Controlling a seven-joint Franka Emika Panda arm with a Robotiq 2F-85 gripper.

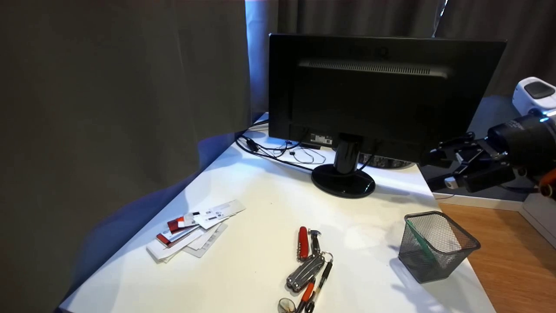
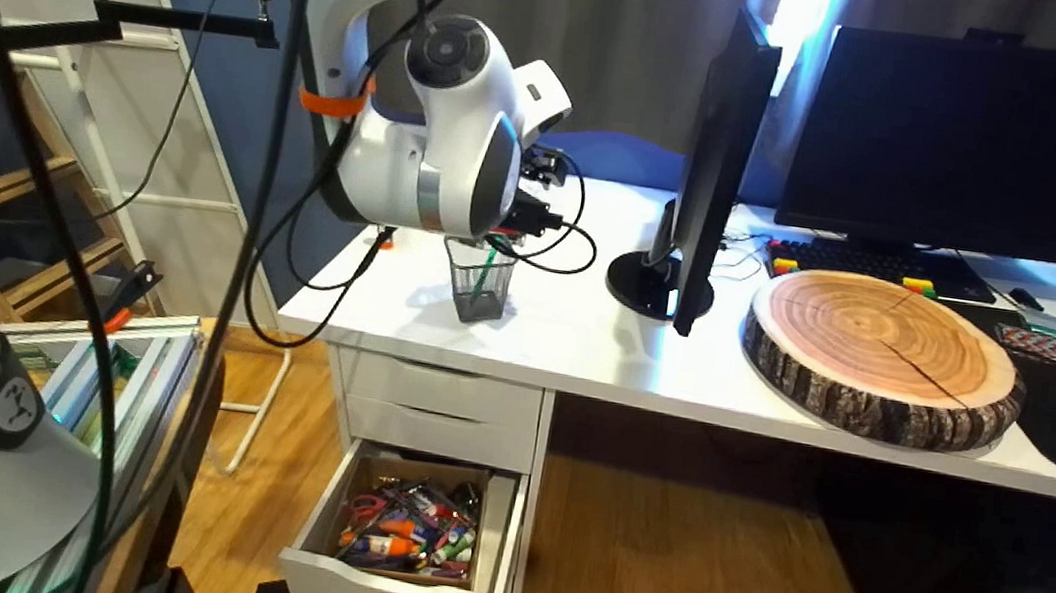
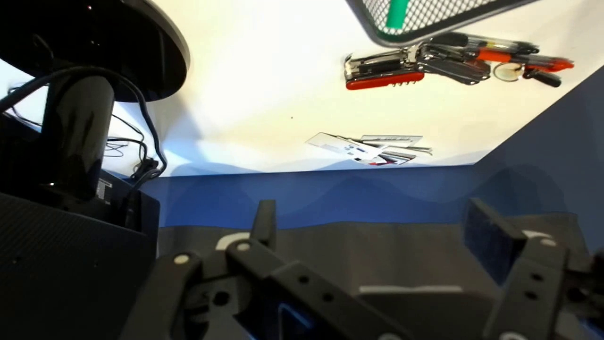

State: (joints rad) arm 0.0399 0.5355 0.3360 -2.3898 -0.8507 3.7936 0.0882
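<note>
The hand (image 3: 370,217) has its fingers wide apart with nothing between them, up in the air, apparently nearest to the wire-mesh pencil cup (image 1: 415,266), which stands upright near the edge of the desk (image 1: 256,271) and below the hand in both exterior views. Inside the cup a slim green stick (image 1: 419,237), possibly a pen, leans at a slant, so that much looks done: one item is in, and the fingers carry nothing. Outside the cup, the red pocket knife (image 1: 303,243) and the grey multi-tool (image 1: 305,274) lie close together, next to an orange pen (image 1: 308,290) and a black pen (image 1: 325,273); well apart lies an overlapping pile of cards (image 1: 219,213), all of it, I judge, not put away
</note>
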